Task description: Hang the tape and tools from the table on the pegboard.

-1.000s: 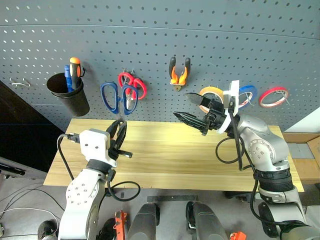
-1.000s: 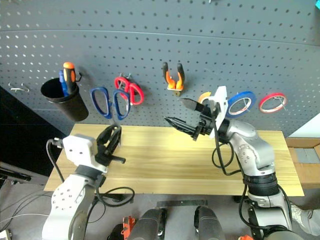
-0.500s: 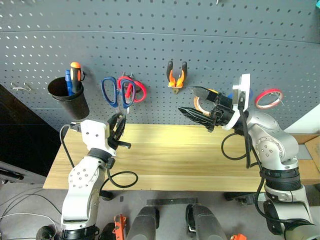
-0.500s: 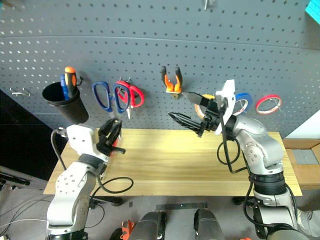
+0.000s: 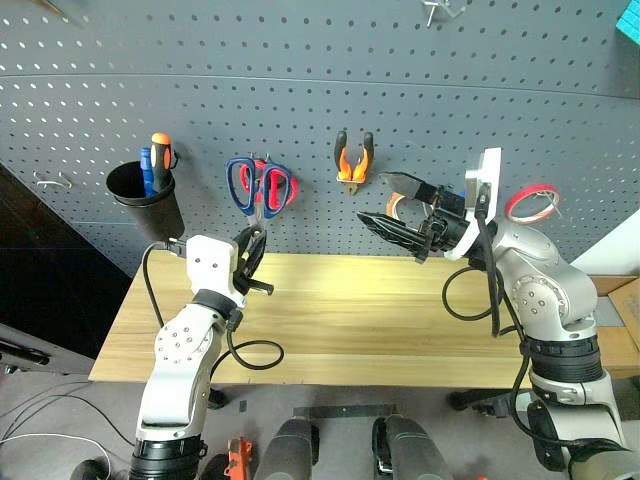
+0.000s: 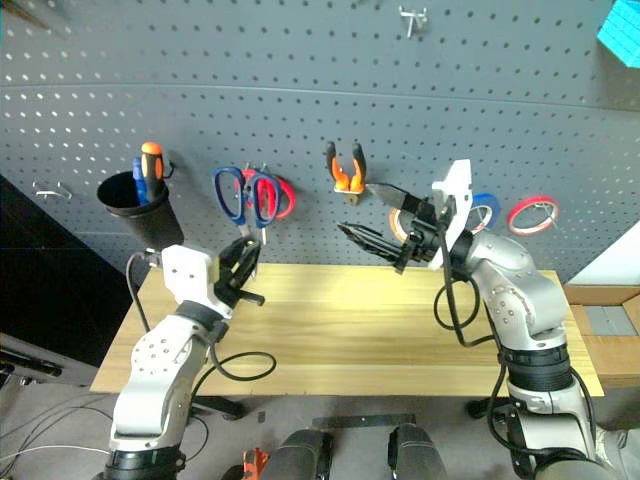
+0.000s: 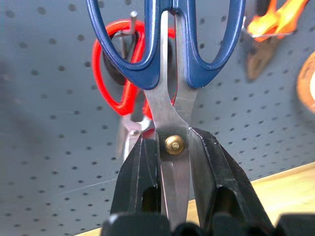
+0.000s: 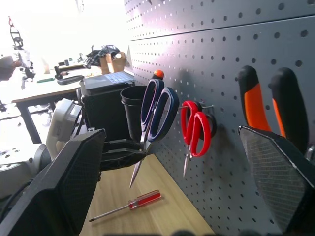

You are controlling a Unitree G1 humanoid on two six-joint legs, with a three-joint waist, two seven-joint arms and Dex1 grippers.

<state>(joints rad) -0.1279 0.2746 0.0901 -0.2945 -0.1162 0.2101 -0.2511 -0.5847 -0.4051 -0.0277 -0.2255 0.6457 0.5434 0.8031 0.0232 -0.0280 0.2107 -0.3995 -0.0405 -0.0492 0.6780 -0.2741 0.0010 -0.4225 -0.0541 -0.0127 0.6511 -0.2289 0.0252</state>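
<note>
My left gripper is shut on the blades of the blue-handled scissors, fingers clamped beside the pivot. The handles point up, close to the pegboard, just in front of the red-handled scissors and their hook. The orange-and-black pliers hang on the pegboard. My right gripper hovers open and empty over the table, in front of the yellow tape. The red-handled screwdriver lies on the table by the board.
A black cup with orange and blue screwdrivers hangs at the left of the pegboard. A blue tape ring and a red tape ring hang at the right. Spare hooks sit further left and high up.
The camera has tilted up. My left gripper has carried the blue scissors forward to the pegboard, so the handles now overlap the red scissors. The right gripper has risen a little.
</note>
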